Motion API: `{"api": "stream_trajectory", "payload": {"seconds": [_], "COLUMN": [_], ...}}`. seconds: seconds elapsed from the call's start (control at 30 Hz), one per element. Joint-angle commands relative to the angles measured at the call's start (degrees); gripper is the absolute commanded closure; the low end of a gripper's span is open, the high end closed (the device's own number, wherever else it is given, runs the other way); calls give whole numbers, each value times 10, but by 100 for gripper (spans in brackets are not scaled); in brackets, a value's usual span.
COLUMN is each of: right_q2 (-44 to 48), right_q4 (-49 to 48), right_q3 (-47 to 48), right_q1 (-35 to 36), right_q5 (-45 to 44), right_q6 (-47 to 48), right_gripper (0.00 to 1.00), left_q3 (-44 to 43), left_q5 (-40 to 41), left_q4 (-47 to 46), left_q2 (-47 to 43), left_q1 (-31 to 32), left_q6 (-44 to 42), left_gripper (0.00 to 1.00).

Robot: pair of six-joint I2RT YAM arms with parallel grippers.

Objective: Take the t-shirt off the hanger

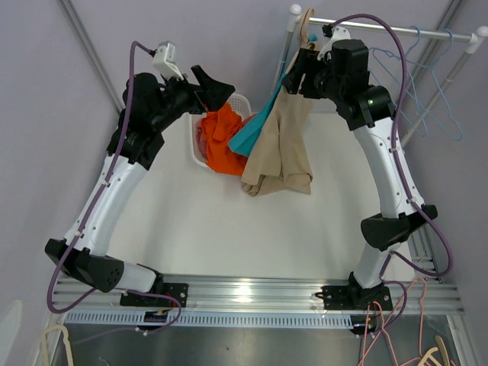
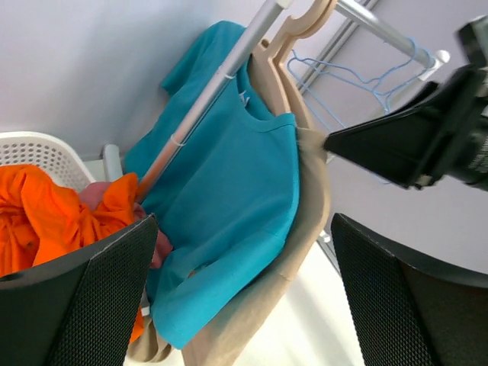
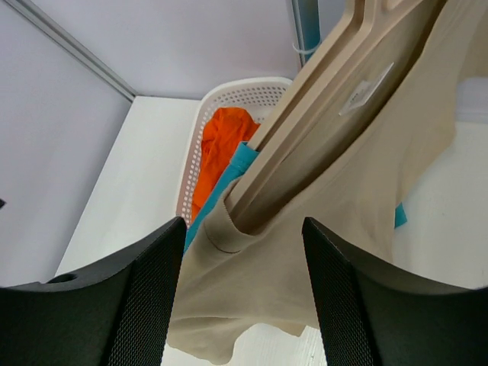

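Observation:
A beige t-shirt (image 1: pixel 286 145) hangs on a wooden hanger (image 1: pixel 306 24) at the left end of the rack rail, its hem resting on the table. A teal t-shirt (image 1: pixel 258 126) hangs beside it on the basket side. My right gripper (image 1: pixel 300 76) is open, next to the beige shirt's shoulder just under the hanger. In the right wrist view its fingers (image 3: pixel 145 305) stand apart on either side of the beige shirt (image 3: pixel 305 252) and hanger arm (image 3: pixel 335 114). My left gripper (image 1: pixel 215 85) is open above the basket. It faces the teal shirt (image 2: pixel 229 198) and holds nothing.
A white basket (image 1: pixel 242 101) with orange clothes (image 1: pixel 223 141) stands left of the shirts. Blue wire hangers (image 1: pixel 428 72) hang on the rail (image 1: pixel 396 30) at the right. The rack's upright pole (image 2: pixel 206 99) crosses in front of the teal shirt in the left wrist view.

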State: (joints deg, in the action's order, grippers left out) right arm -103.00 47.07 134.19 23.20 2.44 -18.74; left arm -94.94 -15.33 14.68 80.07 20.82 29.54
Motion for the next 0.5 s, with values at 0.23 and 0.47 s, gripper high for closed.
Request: {"api": "stream_trajectory", "payload": {"seconds": [0.23,0.47], "right_q2": [-27,-25], "right_q4": [30,68], "right_q3": [24,47], "right_q1": [6,17], "right_q5": [-42,-112], "right_q6": [5,19], "right_gripper": [33,34], "left_q3": [11,14], "left_q5": [-26,-32], "left_q4": [-28,-32], "left_q2": [-15,-11], "left_q1": [-3,-3], "left_q6": [6,10], "left_gripper": [0,0]}}
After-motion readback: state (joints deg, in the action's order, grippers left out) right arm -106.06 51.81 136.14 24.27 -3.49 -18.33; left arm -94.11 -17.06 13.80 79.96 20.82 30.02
